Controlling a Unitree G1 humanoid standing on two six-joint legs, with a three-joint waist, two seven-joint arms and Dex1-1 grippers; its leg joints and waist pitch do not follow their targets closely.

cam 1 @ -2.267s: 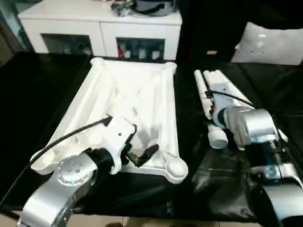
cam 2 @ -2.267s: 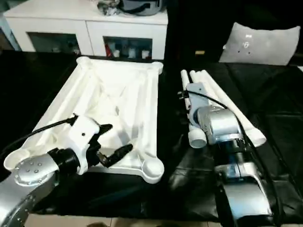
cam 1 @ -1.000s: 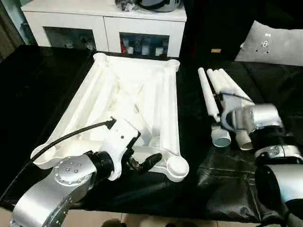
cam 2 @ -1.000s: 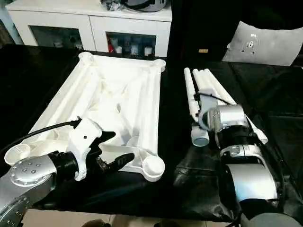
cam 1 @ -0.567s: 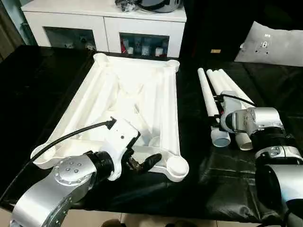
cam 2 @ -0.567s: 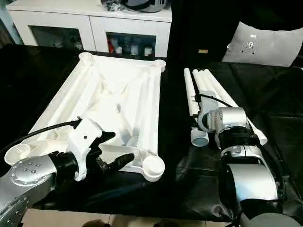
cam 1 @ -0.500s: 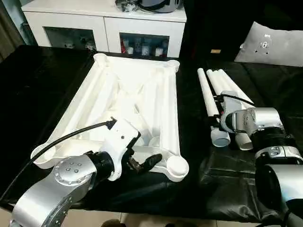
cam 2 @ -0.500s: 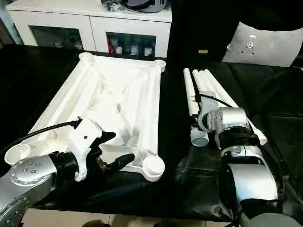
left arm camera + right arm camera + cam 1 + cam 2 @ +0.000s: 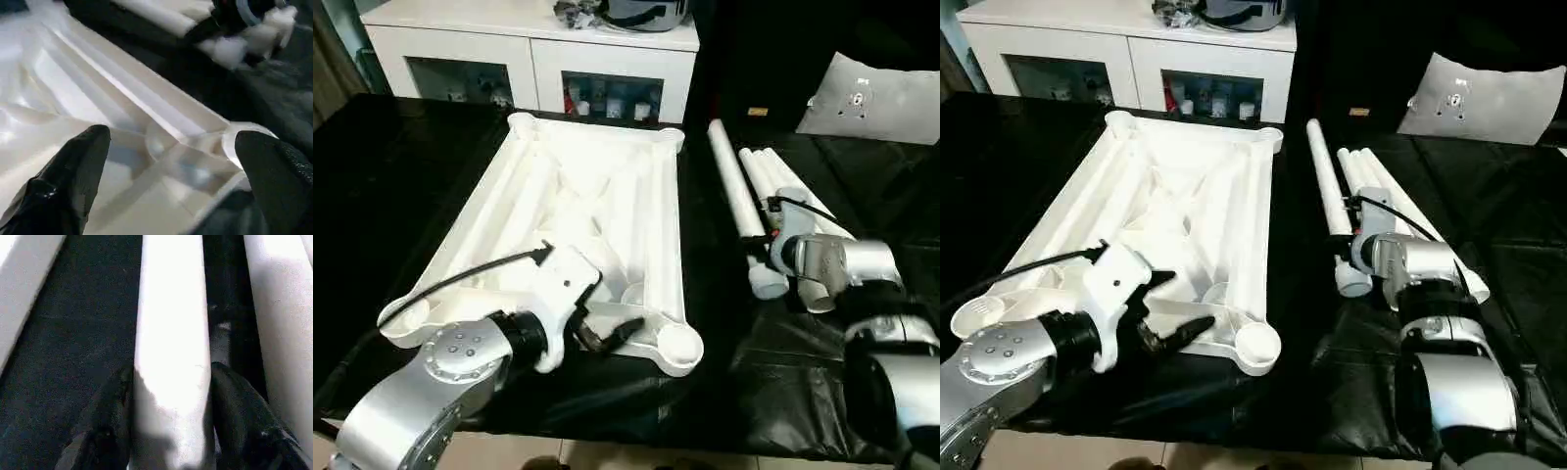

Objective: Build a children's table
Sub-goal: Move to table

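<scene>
The children's table lies in parts on the black mat. Its white rectangular top (image 9: 578, 206) is upside down, ribs showing, with round sockets at the corners. My left gripper (image 9: 1175, 305) hovers open over the top's near edge, close to the near right socket (image 9: 677, 345); its black fingers (image 9: 73, 171) stand wide apart with nothing between them. To the right lie several white legs (image 9: 783, 186). My right gripper (image 9: 171, 382) is shut on the leftmost leg (image 9: 729, 191) near its thick end, one finger (image 9: 110, 421) on each side.
A white cabinet (image 9: 529, 49) stands behind the workbench and a grey cushion (image 9: 881, 98) lies at the back right. The black mat (image 9: 783, 372) is wrinkled in front of my right arm. The bench's front edge runs just below my forearms.
My right gripper has closed onto the leftmost leg, and that leg's far end has shifted away from the other legs, toward the table top. The left arm has stayed put.
</scene>
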